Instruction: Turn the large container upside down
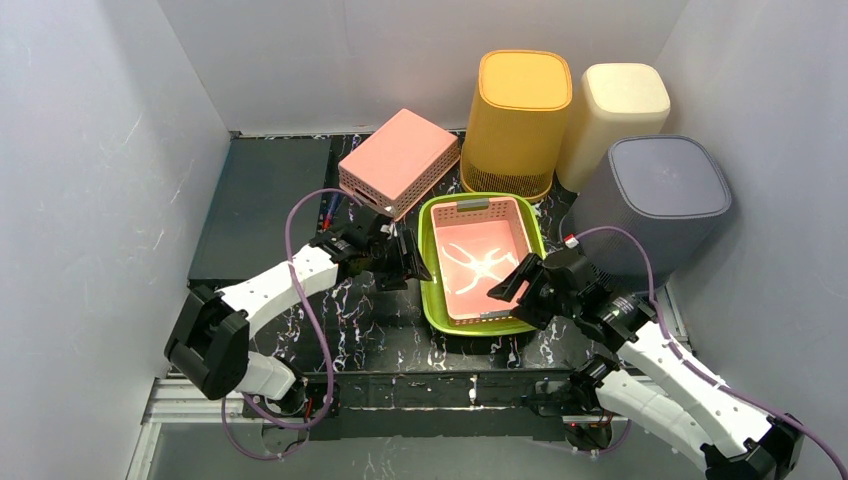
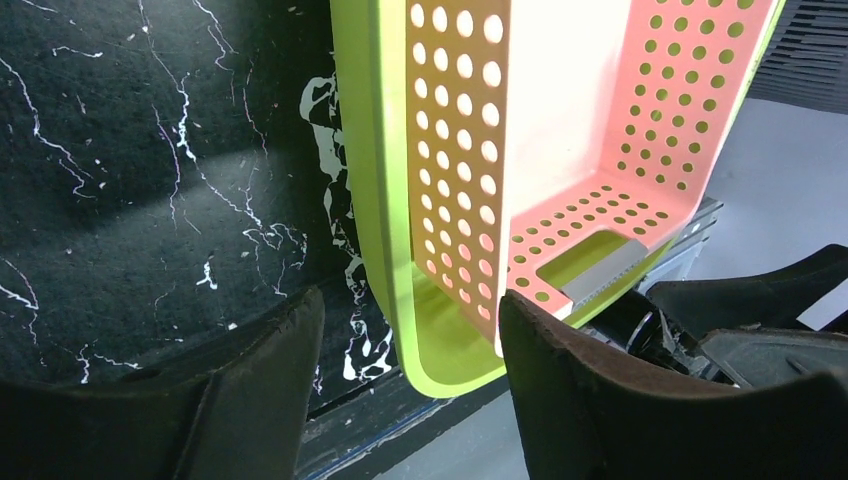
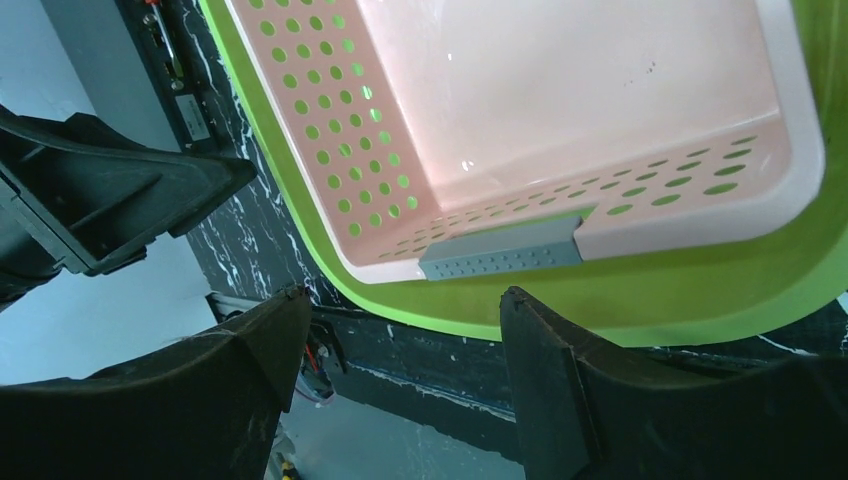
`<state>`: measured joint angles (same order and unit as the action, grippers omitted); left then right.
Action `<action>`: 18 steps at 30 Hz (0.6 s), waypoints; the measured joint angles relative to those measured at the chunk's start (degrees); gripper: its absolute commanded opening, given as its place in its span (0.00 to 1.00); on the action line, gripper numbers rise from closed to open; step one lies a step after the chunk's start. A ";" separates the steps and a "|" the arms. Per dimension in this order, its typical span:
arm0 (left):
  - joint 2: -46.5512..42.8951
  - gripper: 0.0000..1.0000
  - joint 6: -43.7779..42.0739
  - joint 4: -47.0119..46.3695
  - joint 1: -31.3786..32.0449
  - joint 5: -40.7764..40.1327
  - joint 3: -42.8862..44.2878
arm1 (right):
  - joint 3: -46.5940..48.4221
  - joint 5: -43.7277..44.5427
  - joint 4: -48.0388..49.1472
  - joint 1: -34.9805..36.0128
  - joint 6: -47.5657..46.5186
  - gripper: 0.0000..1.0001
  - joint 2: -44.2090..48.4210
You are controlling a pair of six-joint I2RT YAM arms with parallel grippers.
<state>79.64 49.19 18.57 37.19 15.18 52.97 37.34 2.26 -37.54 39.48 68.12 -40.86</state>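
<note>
The green container [image 1: 430, 280] sits right way up near the middle of the table [image 1: 360, 320], its open mouth facing the ceiling. It is a shallow, rounded-corner tub in bright lime with smooth, solid walls [image 2: 375, 200]. Nested inside it is a pink basket [image 1: 500, 250] with rows of round holes through its sides [image 2: 455, 150] and a plain, glossy floor [image 3: 560, 80]. The basket holds nothing. A grey clip [image 3: 500, 260] sits on its near rim, and a matching one shows at the far end.

The left gripper [image 1: 405, 262] is at the tub's left side with its jaws spread. From its own camera [image 2: 405, 320] the tub wall and the basket wall lie between the two fingers, and a strip of bare table shows between the outer finger and the green wall. The right gripper [image 1: 510, 285] is at the near right corner, also spread [image 3: 400, 310], with the green rim [image 3: 700, 300] lying across the gap. I cannot tell whether either one touches the plastic.

Behind the tub, four more containers stand bottom up. A pink box [image 1: 398, 160] with holed sides is at the back left. A tall yellow bin [image 1: 518, 125] with a slotted band at its foot is next to it. A cream bin [image 1: 612, 120] stands just beside that. A grey bin [image 1: 655, 200] stands just beside the tub's far right corner.
</note>
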 measured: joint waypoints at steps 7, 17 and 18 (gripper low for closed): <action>1.99 0.50 0.31 -0.48 0.59 -1.03 0.00 | -4.39 -1.09 0.35 0.00 2.64 0.70 1.51; 4.66 0.36 0.00 -0.48 1.70 -1.31 0.00 | -11.37 -0.28 10.08 0.00 5.88 0.61 1.42; 4.66 0.34 -0.04 -0.46 1.79 -1.31 0.00 | -11.61 -0.07 10.67 0.02 5.95 0.59 1.46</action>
<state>84.29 49.15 18.11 38.98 13.87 52.97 25.74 2.20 -26.87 39.51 74.06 -39.40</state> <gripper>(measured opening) 0.390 0.650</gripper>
